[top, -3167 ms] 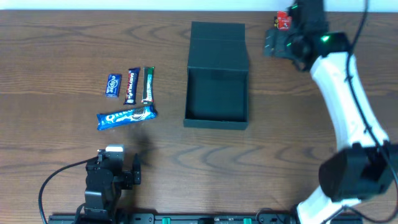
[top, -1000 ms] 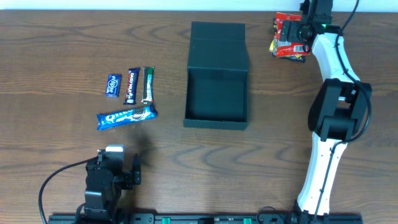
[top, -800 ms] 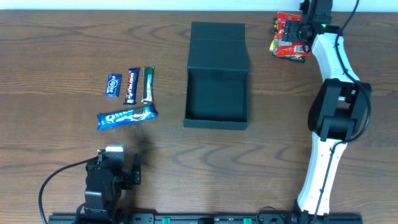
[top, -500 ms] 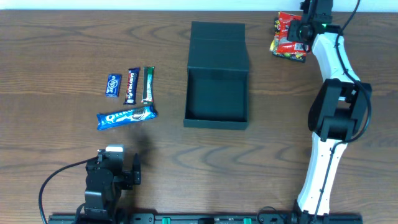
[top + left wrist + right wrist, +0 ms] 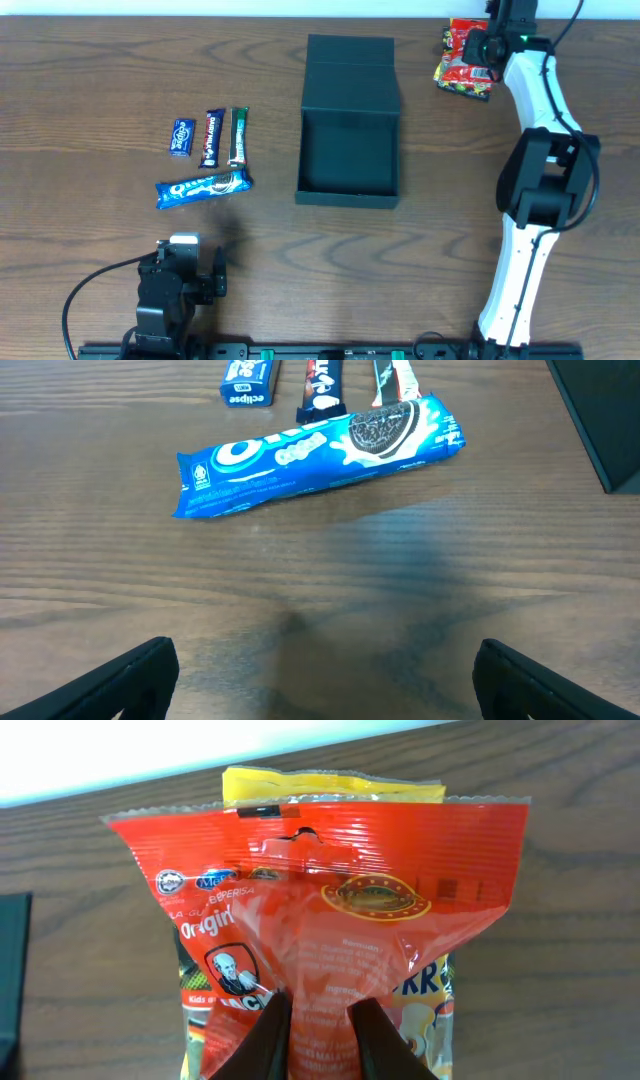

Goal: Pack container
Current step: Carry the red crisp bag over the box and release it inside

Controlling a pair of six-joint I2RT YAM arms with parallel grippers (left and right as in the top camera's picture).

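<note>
Red snack packet (image 5: 330,900) is pinched in our right gripper (image 5: 318,1028), near the container (image 5: 348,150). Our left gripper (image 5: 320,680) rests spread wide.

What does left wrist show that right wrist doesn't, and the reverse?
Left wrist only: the Oreo packet, the ends of an eclipse pack and a dark bar beyond it, and the open left gripper. Right wrist only: the right gripper pinching a red snack bag, with a yellow packet peeking past its top. Both: the wooden table and a dark edge of the container.
</note>
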